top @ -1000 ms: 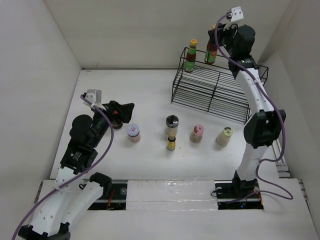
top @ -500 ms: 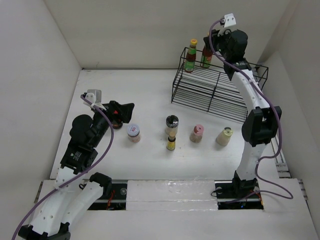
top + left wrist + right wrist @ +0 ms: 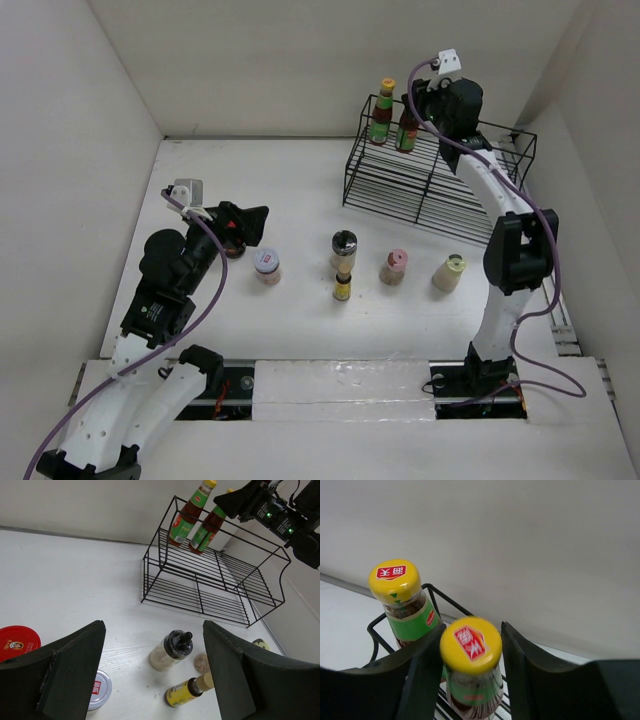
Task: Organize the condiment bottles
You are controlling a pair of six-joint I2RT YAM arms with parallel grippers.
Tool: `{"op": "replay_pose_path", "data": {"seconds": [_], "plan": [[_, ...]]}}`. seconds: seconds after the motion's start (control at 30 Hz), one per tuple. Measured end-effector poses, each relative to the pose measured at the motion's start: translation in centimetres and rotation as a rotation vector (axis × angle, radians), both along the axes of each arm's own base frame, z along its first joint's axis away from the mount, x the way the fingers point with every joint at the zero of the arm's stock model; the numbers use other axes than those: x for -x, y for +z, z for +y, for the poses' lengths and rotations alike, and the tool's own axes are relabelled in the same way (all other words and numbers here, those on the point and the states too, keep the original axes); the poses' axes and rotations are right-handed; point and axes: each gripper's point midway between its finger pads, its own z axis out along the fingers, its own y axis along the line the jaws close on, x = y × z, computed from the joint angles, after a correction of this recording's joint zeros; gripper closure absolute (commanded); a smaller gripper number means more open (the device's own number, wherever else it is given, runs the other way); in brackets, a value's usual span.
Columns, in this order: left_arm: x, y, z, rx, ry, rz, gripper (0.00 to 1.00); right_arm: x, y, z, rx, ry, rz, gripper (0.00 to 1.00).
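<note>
White worktop (image 3: 300, 180), walls on three sides. Black wire rack (image 3: 440, 190) at the far right, with a raised rear shelf.

Right arm: stretched almost straight from its base along the rack's right side, wrist turned left to the back left corner. Right fingers (image 3: 525, 675) are opening either side of the neck of a tall green-labelled yellow-capped sauce bottle (image 3: 470, 645). It stands at the rear shelf just beside a matching tall bottle (image 3: 381, 112). Can't tell whether its base sits on the wires.

Left arm: folded, wrist level, aimed towards the rack. Left fingers (image 3: 70, 670) are spread wide and empty over the near-left worktop.

A loose row crosses mid-worktop:
- red-lidded dark jar (image 3: 17, 642), half under the left fingers, cut by the wrist view's edge
- white-lidded jar (image 3: 267, 264)
- grey-topped grinder (image 3: 344, 247)
- small yellow bottle (image 3: 342, 287), just in front of the grinder
- pink-capped bottle (image 3: 394, 266)
- cream bottle (image 3: 449, 272), only a sliver in the left wrist view

Writing: both yellow caps carry a red patch with white characters. Red lid has a round emblem, white lid a red mark, neither legible.
</note>
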Motion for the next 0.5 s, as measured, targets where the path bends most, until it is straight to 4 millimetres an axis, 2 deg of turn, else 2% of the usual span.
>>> {"op": "replay_pose_path", "data": {"seconds": [0.1,0.23,0.37,0.5], "plan": [[0.0,0.0,0.0,0.0,-0.003,0.0,0.25,0.3,0.2,-0.2,0.0,-0.009,-0.008,0.34],[0.0,0.0,-0.1,0.0,-0.004,0.0,0.25,1.0,1.2,-0.8,-0.001,-0.035,-0.025,0.25],[0.0,0.0,0.0,0.0,-0.002,-0.001,0.25,2.4,4.0,-1.4,-0.009,-0.059,-0.075,0.19],[0.1,0.2,0.1,0.002,0.003,-0.005,0.25,4.5,7.8,-2.0,-0.015,-0.077,-0.146,0.17]]}}
